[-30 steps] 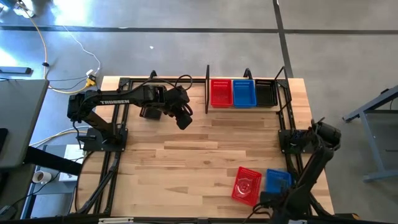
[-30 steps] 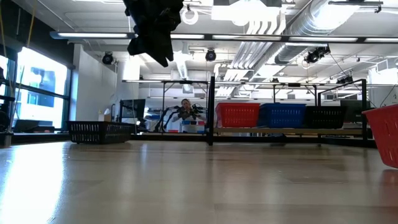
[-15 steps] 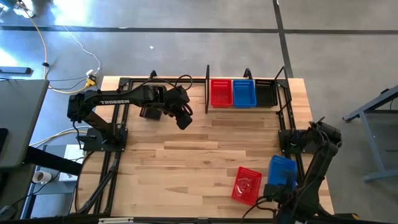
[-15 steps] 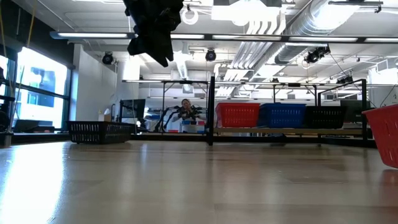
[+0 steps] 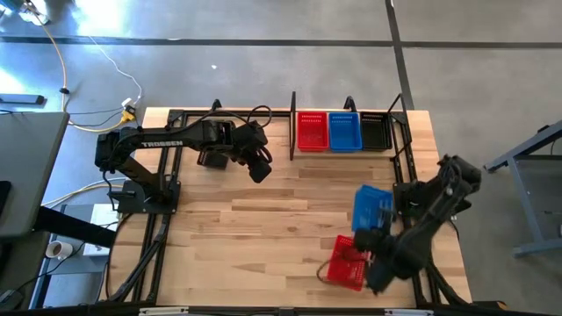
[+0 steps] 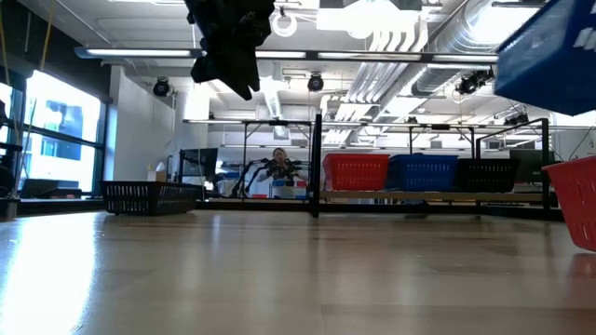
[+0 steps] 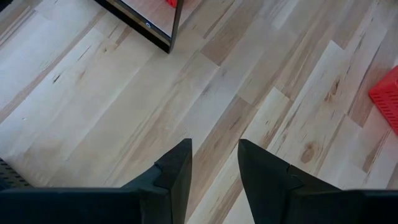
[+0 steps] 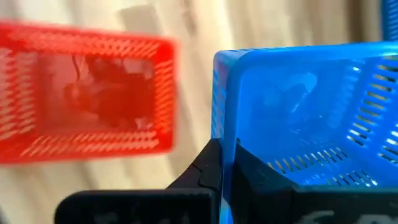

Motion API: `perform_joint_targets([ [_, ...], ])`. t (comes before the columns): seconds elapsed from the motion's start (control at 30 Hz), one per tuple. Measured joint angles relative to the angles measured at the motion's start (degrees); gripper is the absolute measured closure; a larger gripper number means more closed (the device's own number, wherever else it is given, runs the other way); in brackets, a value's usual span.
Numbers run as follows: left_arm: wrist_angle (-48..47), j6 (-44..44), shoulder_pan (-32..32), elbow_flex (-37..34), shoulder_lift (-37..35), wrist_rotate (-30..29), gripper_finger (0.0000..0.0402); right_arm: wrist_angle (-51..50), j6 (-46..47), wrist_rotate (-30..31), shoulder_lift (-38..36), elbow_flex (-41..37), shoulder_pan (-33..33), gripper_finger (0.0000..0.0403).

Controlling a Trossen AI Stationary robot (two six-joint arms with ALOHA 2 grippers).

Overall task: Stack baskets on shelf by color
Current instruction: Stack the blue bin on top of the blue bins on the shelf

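Note:
My right gripper point(image 5: 367, 232) is shut on a blue basket point(image 5: 373, 206) and holds it in the air over the table's right half. In the low view this basket point(image 6: 549, 56) shows tilted, high at the right. A red basket point(image 5: 345, 262) stands on the table below and nearer, partly hidden by my right arm. The shelf point(image 5: 293, 123) at the far edge holds a red basket point(image 5: 312, 132), a blue one point(image 5: 344, 132) and a black one point(image 5: 376, 132) side by side. My left gripper point(image 7: 214, 165) is open, high over bare wood at the far left. My right gripper has one wall of the blue basket point(image 8: 225, 134) between its fingers, one finger point(image 8: 208, 165) outside the basket and the other point(image 8: 264, 174) inside. It comes at the wall from the table's near side. The basket is lifted clear of the table and sits tilted.
A black basket point(image 6: 151, 196) stands on the table at the far left, seen in the low view. The shelf's black upright point(image 6: 317, 166) stands left of its red basket. Bare wood point(image 5: 263, 228) fills the table's middle and near left. The arms' black frames run along both sides.
My right gripper has lifted the blue basket off the table by the near right corner. It has carried the basket up, toward the far edge and a little left, past the red basket. The basket now hangs tilted in the air. The red basket has stayed put.

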Motion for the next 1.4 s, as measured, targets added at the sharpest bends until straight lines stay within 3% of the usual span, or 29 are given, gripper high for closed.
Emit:
perform_joint_targets([
  [0.37, 0.02, 0.00, 0.00, 0.00, 0.00, 0.00, 0.0282, 1.01, -15.54, 7.31, -17.75, -13.96, -12.25, 0.0403],
  [0.63, 0.04, 0.00, 0.00, 0.00, 0.00, 0.00, 0.0282, 4.04, -34.42, 11.25, -27.32, -19.18, -25.88, 0.0403],
  [0.93, 0.21, -0.49, 0.13, 0.00, 0.00, 0.00, 0.0282, 8.92, -58.67, 11.58, -28.66, -19.18, -44.03, 0.0403],
  [1.4, 0.27, -0.60, 0.15, 0.00, 0.00, -2.65, 0.0282, 21.99, -86.10, 4.24, -23.95, -19.16, -66.19, 0.0403],
])
